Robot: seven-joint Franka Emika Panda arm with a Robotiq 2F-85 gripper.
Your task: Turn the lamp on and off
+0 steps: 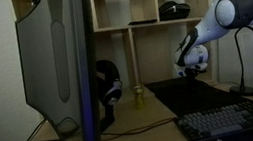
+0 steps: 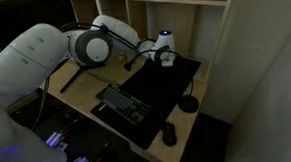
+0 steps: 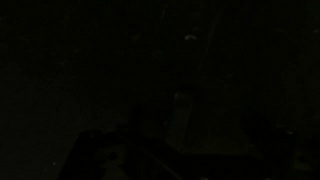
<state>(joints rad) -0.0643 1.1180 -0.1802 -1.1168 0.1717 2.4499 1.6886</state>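
Note:
The room is dim. The lamp [image 1: 242,63] is a thin black stem on a small round base at the right of the desk, with its head just below the arm near the top; it looks unlit. In an exterior view its round base [image 2: 189,105] stands on the desk to the right of the black mat. My gripper [image 1: 189,66] hangs over the back of the mat, left of the lamp and apart from it; it also shows in an exterior view [image 2: 162,58]. Its jaws are too dark to read. The wrist view is almost black.
A large monitor [image 1: 54,61] fills the left foreground. Headphones [image 1: 108,83] and a small yellow can [image 1: 138,96] stand at the back of the desk. A keyboard [image 2: 122,104] and a mouse [image 2: 168,135] lie at the front. Wooden shelves [image 1: 147,2] stand behind.

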